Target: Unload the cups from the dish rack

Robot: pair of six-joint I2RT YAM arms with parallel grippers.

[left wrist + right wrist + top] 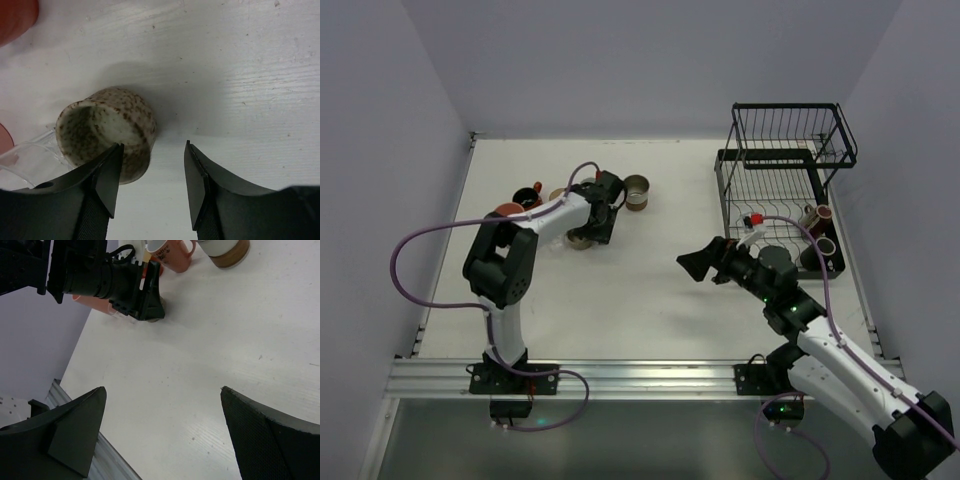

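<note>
The black wire dish rack (pixel 844 135) stands at the far right, with a brown cup (pixel 817 217) and a dark cup (pixel 823 249) on its lower tray. My left gripper (pixel 590 232) hangs low over a speckled cream cup (pixel 107 127) that rests on the table. In the left wrist view the left gripper (pixel 153 146) is open; the cup lies behind its left finger (pixel 107 175), reaching partly into the gap. Close by stand an orange cup (pixel 506 210), a dark cup (pixel 527 195) and a grey-and-brown cup (pixel 636 190). My right gripper (pixel 694 263) hovers open mid-table, holding nothing.
In the right wrist view, the right gripper (pixel 160 392) faces the left arm (pixel 100 275), a salmon cup (pixel 172 255) and the grey-and-brown cup (pixel 225 250). An aluminium rail (pixel 620 375) runs along the near edge. Walls close in on three sides.
</note>
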